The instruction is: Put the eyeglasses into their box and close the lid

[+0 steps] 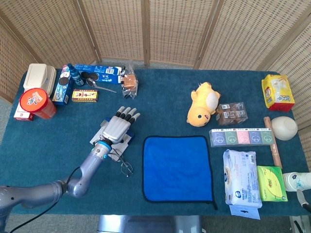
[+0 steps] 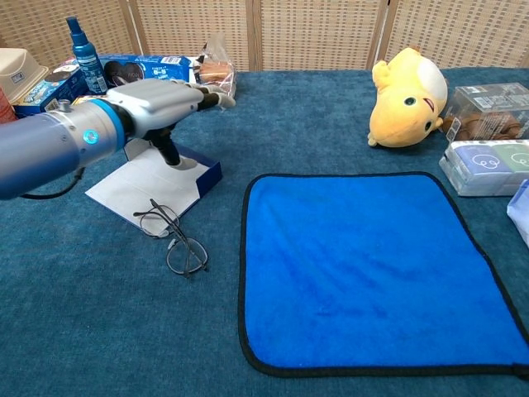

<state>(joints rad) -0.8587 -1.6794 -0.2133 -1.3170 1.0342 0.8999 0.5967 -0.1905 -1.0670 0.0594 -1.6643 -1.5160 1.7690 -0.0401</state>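
Left hand (image 2: 157, 99) flat over the open glasses box (image 2: 157, 184), thumb touching it, fingers straight and apart, nothing gripped, eyeglasses (image 2: 173, 240) just below on the cloth-covered table.

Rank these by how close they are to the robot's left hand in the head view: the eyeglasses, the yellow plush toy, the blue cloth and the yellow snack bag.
From the left hand:
1. Eyeglasses, just below it, toward the robot.
2. Blue cloth, to its right at the table's front middle.
3. Yellow plush toy, further right and toward the back.
4. Yellow snack bag, at the far right edge.
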